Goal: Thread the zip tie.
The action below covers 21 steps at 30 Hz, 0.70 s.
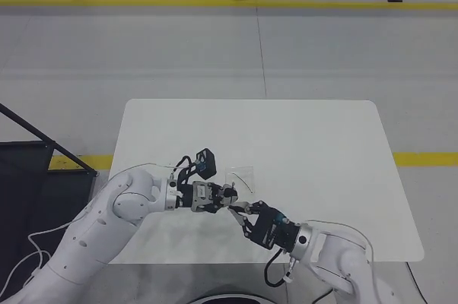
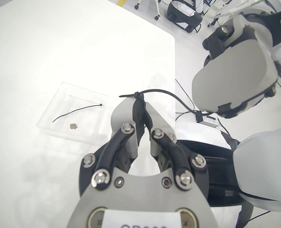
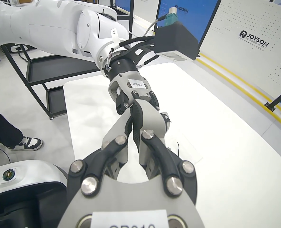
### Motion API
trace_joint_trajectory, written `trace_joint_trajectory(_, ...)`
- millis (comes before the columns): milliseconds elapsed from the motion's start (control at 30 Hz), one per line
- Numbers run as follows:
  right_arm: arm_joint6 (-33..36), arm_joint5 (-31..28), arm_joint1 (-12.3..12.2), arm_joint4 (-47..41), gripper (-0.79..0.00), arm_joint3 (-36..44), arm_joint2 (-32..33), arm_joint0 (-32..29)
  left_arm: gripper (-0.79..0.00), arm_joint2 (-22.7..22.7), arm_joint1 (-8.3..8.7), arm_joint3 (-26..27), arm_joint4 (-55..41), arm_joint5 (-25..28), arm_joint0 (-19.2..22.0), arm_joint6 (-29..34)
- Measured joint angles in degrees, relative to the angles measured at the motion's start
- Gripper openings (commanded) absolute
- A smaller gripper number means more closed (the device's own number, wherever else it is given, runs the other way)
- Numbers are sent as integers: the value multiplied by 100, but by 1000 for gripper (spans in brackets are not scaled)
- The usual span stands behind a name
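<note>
Meeting just toward 7 o'clock from the table's (image 1: 328, 152) middle, both grippers share the zip tie (image 2: 159, 92). The left gripper (image 2: 139, 100) clamps its head end, and the right gripper (image 3: 131, 113), jaws together, takes the strap's far end. A clear tray (image 2: 83, 88) with a second tie (image 2: 76, 111) lies at their 12 o'clock.

Curved black zip tie (image 2: 161, 92), head end pinched in left end effector (image 2: 139, 102)

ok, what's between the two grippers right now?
The zip tie: in the left wrist view its black strap arcs from the left gripper, jaws shut at its head, across to the right gripper.
</note>
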State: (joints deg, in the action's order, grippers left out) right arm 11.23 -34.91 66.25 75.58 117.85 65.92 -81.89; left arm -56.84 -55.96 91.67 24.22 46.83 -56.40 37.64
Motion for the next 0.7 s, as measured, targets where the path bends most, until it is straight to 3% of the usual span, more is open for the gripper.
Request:
trace_joint_trajectory(433,311,-425,-43,-126,-785,-31,-72,114,-785,-59,-3,96,219,-248,-99,-260)
trace_joint_trajectory(700,376,-157,-38,-251,-785,-42,-93,166,-785,-42,-10,125,299,-265,-104,-264)
